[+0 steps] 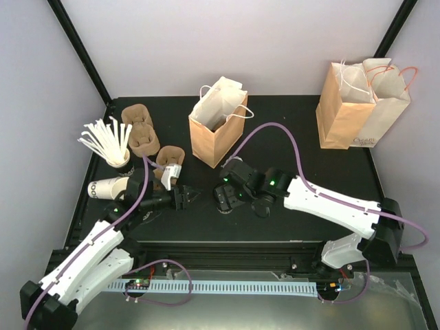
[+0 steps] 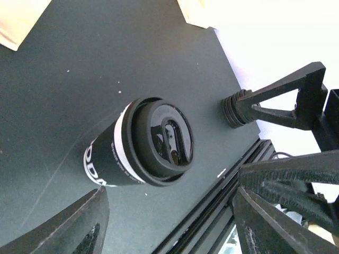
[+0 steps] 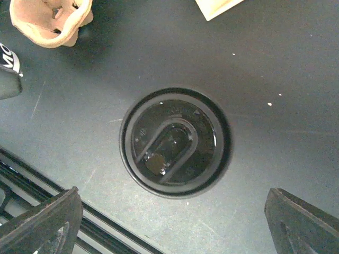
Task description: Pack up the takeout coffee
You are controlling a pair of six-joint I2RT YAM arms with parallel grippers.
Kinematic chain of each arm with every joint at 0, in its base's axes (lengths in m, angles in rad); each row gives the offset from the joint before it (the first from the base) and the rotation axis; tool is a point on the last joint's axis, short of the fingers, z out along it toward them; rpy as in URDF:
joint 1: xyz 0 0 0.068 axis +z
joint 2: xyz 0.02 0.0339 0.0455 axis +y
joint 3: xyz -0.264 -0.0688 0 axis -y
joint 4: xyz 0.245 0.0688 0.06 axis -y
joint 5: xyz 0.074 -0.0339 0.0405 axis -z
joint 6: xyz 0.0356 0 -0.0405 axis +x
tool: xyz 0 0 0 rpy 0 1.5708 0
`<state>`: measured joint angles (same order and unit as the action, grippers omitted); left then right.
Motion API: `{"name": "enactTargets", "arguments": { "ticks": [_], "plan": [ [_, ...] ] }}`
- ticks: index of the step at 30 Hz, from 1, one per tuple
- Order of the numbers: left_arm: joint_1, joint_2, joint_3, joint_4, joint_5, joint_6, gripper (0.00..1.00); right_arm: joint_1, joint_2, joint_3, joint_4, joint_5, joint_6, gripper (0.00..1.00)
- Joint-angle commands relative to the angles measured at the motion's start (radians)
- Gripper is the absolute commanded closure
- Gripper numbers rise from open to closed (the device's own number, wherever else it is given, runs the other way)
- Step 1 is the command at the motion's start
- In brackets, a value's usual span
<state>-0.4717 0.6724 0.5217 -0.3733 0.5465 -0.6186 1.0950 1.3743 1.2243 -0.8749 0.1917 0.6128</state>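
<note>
The takeout coffee [image 3: 175,143] stands upright on the dark table, its glossy black lid facing up. From the left wrist view I see the takeout coffee [image 2: 151,143] from the side, with its white rim band and printed black band. My right gripper [image 3: 172,193] [image 1: 225,196] hovers open right above it, its fingers [image 3: 47,222] wide of the lid. My left gripper [image 2: 172,198] [image 1: 187,197] is open just left of the cup, which lies ahead of its fingers [image 2: 79,227], not between them. One right finger [image 2: 275,100] shows beyond the cup.
A brown paper bag [image 1: 216,130] stands open behind the cup, and more bags [image 1: 361,103] are at the back right. Brown cup carriers [image 1: 141,130] [image 3: 50,21], a cup of white stirrers [image 1: 110,144] and a tipped white cup [image 1: 106,187] crowd the left. The table's front rail [image 2: 212,211] is close.
</note>
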Motion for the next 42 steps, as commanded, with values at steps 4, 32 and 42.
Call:
{"name": "enactTargets", "arguments": {
  "ticks": [4,32,42],
  "plan": [
    [-0.004,0.139,-0.046,0.237,0.061,0.001,0.41,0.010,0.108,0.070,-0.006,0.010,0.035,0.05],
    [-0.003,0.260,-0.108,0.273,-0.116,0.084,0.29,0.021,0.159,0.066,0.031,0.057,0.143,0.08],
    [0.021,0.176,-0.120,0.212,-0.281,0.028,0.01,0.020,0.137,0.077,0.051,0.079,0.202,0.04]
  ]
}}
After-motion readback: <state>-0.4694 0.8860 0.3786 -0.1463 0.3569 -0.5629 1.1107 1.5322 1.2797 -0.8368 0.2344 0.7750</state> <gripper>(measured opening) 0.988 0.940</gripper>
